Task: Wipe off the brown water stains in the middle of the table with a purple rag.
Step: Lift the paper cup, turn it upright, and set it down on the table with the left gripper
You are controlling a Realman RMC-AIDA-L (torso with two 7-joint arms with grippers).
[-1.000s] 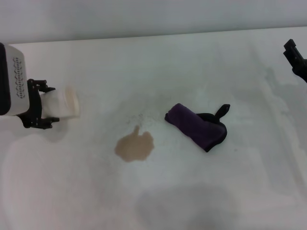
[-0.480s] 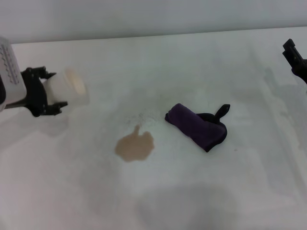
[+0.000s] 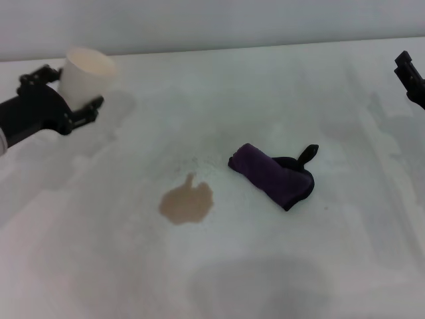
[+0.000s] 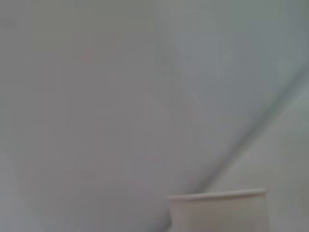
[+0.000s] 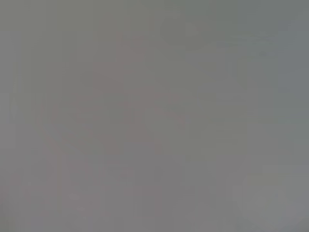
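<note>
A tan-brown water stain with a small upward nub lies on the white table, a little left of centre. To its right rests the purple rag, a rolled dark purple bundle with black edging and a black loop tab, touched by no gripper. At the far left, above the table, my left gripper is shut on a pale cup, held roughly upright; the cup's rim also shows in the left wrist view. My right gripper sits at the far right edge, only partly in view.
The table's far edge meets a pale wall behind. Faint grey smudges mark the tabletop. The right wrist view shows only a blank grey surface.
My left gripper has lifted the cup up and toward the back left, turning it from lying on its side to roughly upright. Rag, stain and right arm have not moved.
</note>
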